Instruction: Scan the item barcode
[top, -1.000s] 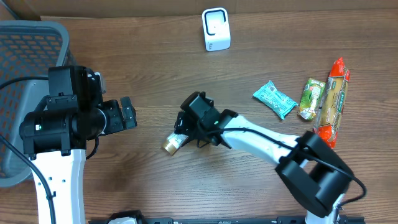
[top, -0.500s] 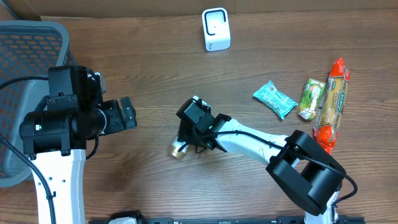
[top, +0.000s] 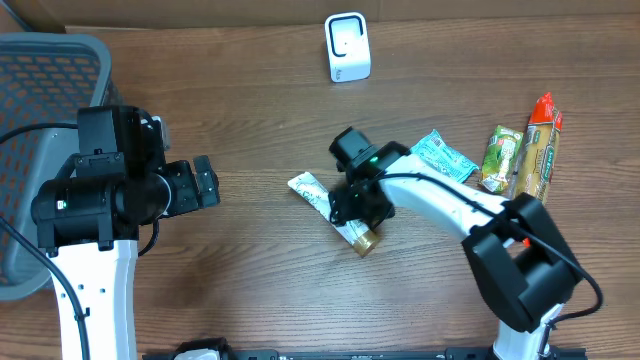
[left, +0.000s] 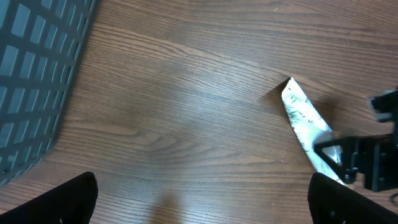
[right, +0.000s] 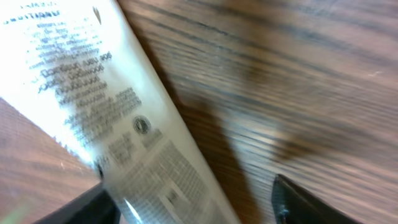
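Lying on the table (top: 250, 100), white tube (top: 309, 187), well apart from basket (top: 98, 48)

overhead: top-down, far | left wrist: downward, mid | right wrist: close-up | shared: tube (top: 307, 187)

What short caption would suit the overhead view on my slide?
Right gripper over a white gold-capped tube; left gripper open near the grey basket.

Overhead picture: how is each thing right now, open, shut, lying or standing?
tube: lying flat, gold cap on.
scanner: standing upright.
left hand: open, holding nothing.
right hand: open, low over the tube.
basket: upright, nothing seen inside.
teal packet: lying flat.
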